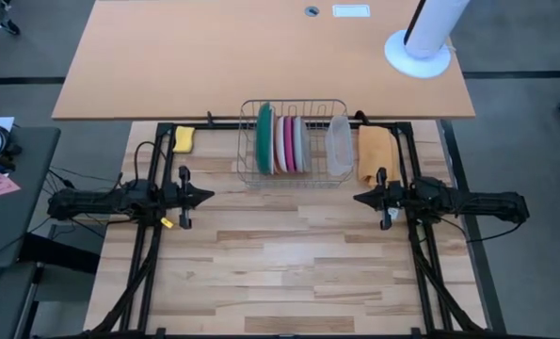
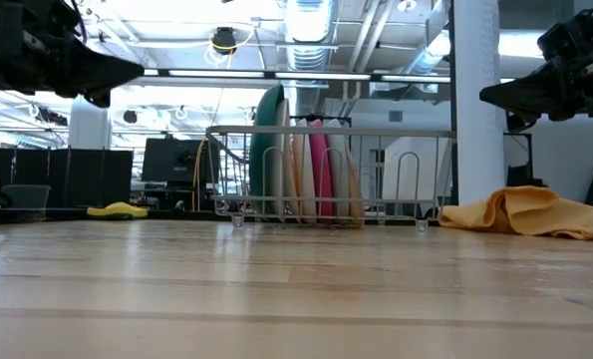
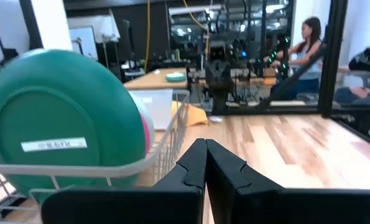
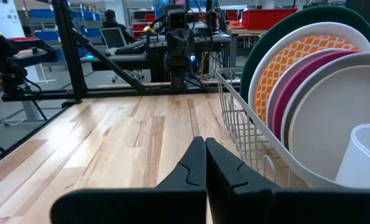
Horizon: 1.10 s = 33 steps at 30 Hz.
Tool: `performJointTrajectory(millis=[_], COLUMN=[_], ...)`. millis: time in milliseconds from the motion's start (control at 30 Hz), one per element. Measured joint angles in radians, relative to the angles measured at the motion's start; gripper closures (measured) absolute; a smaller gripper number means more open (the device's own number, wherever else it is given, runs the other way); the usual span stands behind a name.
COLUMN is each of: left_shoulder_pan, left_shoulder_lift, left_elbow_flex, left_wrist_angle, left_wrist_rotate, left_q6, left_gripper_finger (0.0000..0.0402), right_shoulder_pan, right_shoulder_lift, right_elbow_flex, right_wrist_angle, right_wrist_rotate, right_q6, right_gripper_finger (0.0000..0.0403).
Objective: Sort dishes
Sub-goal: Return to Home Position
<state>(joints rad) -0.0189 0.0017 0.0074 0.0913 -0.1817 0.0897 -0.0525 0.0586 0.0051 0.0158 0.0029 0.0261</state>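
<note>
While plates (image 1: 284,143) overlap, racked — most half-hidden

A tan desk (image 1: 261,56) and white pillar (image 2: 473,100) stand under bright ceiling lights (image 2: 306,18).

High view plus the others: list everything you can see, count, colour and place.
Table: one, light wood, under everything.
Dish rack: one, silver wire, table's far middle.
Green plate: one, dark, upright at rack's left-arm end.
Pink plate: one, magenta, upright mid-rack.
Orange-patterned plate: one, upright between green and pink.
Tub: one, clear, rack's right-arm end.
Grey plate: one, pale, upright beside the tub.
Cloth: one, orange-yellow, right of rack.
Sponge: one, yellow, left of rack.
Left gripper: shut, empty, left of centre.
Right gripper: shut, empty, right of centre.
</note>
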Motion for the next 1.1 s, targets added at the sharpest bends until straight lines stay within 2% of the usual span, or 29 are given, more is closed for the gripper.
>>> performJointTrajectory(millis=[367,700,1100], left_shoulder_pan=[0.059,0.063,0.063], left_shoulder_lift=[0.001,0.005,0.005], left_elbow_flex=[0.0,0.0,0.0], left_wrist_angle=[-0.046,-0.051,-0.05], left_wrist_rotate=[0.098,0.099,0.097], left_q6=[-0.005,-0.058,-0.043], left_gripper_finger=[0.0401,0.0401,0.0401], right_shoulder_pan=[0.0,0.0,0.0], right_shoulder_lift=[0.0,0.0,0.0], right_elbow_flex=[-0.001,-0.001,-0.001], right_wrist_angle=[0.0,-0.001,-0.001], right_wrist_rotate=[0.0,0.0,-0.001], right_q6=[0.0,0.0,0.001], right_gripper_finger=[0.0403,0.0403,0.0403])
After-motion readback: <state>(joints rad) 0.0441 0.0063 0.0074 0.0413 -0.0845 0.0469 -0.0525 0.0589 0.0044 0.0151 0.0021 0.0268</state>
